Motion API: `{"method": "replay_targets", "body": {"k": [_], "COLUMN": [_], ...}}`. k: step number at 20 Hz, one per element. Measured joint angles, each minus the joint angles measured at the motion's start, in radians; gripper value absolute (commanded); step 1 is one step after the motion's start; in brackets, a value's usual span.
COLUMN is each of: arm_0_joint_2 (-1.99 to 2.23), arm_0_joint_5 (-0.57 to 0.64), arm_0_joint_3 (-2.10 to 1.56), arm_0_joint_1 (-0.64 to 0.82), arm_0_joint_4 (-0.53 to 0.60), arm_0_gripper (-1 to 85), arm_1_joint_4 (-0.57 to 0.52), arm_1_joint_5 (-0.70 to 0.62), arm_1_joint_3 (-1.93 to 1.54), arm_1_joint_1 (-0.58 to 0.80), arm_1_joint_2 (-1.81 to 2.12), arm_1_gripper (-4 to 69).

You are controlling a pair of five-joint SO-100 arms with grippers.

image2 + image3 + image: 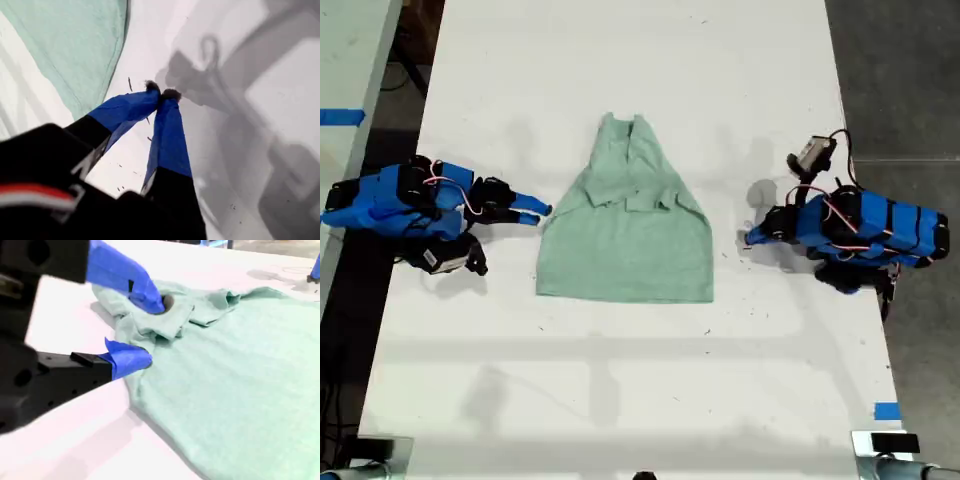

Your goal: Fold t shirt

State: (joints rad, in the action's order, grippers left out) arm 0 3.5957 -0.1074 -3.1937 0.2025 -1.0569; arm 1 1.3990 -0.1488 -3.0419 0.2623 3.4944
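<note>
The pale mint-green t shirt lies flat mid-table, its sleeves folded inward so it narrows toward the collar at the far end. My second gripper, on the arm at the exterior view's left, is open at the shirt's side edge. In the second wrist view this gripper has one fingertip over the bunched sleeve cloth and the other at the edge of the shirt. My first gripper, at the exterior view's right, is shut and empty. Its tips rest together on bare table, apart from the shirt.
The white table ends close behind both arms. A strip of blue tape marks its near corner at the exterior view's right. A second table stands beyond the exterior view's left edge.
</note>
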Motion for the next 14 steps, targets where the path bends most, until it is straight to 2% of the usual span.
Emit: {"method": "replay_targets", "body": {"k": [2,5,6,14], "arm_0_joint_2": [0.002,0.002,0.002,0.002], "arm_0_joint_5": [-0.114,0.031,0.046,0.049], "arm_0_joint_3": [-0.011,-0.014,-0.014,-0.014], "arm_0_joint_1": [0.002,-0.003,-0.012,-0.018], "arm_0_joint_4": [-0.005,-0.008,-0.008,-0.008], "arm_0_gripper": [18.9,18.9,18.9,18.9], "arm_1_joint_4": [0.000,0.000,0.000,0.000], "arm_1_joint_5": [0.000,0.000,0.000,0.000], "arm_1_joint_3": [0.000,0.000,0.000,-0.002], "arm_1_joint_1": [0.000,0.000,0.000,0.000], "arm_1_joint_2": [0.000,0.000,0.000,0.000], "arm_1_gripper": [2.3,2.3,2.3,2.3]}}
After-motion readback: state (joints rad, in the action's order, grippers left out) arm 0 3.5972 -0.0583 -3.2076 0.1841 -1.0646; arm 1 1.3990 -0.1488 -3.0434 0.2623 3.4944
